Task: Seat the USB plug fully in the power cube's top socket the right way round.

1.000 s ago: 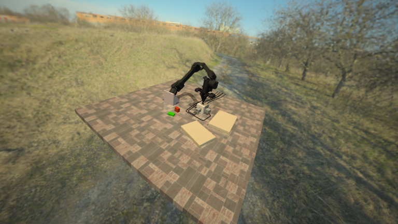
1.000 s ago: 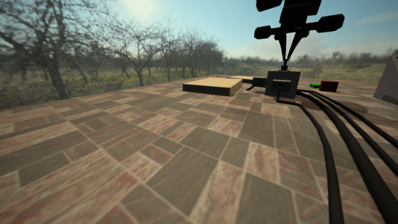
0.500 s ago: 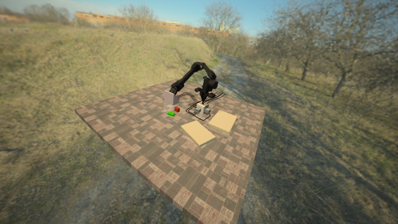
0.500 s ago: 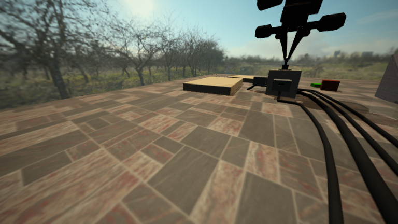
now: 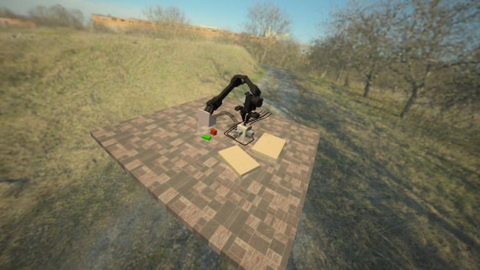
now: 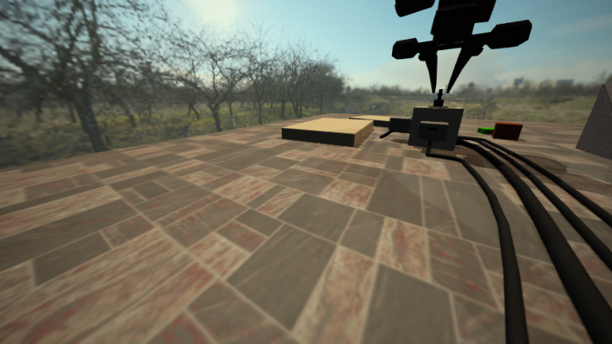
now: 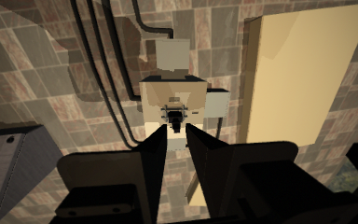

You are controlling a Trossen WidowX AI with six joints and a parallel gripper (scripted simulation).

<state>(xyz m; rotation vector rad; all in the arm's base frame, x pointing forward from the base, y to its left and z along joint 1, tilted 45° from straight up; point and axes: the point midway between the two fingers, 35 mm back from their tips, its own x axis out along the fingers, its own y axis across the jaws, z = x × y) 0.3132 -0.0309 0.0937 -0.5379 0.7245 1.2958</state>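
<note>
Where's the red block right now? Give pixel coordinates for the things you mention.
In the top view the red block (image 5: 213,131) (image 6: 508,130) sits left of the power cube (image 5: 244,129) (image 6: 456,117), right beside the green block (image 5: 206,137) (image 6: 485,130); in the exterior view it is right of the cube.

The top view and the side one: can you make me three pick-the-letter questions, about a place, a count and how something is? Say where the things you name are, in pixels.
1. Where is the green block (image 5: 206,137) (image 6: 485,130)?
A) on the power cube
B) beside the red block (image 5: 213,131) (image 6: 508,130)
C) off the table

2. How many tan slabs (image 5: 238,160) (image 6: 327,126) (image 7: 298,79) are there?
A) two
B) four
C) five

3. How is the gripper (image 5: 244,122) (image 6: 441,92) (image 7: 176,128)?
A) shut tight
B) gripping a slab
C) open

1 B: the top view shows the blocks as neighbours.
2 A: the top view shows both whole.
3 C: the exterior view shows space between its fingertips.
</note>
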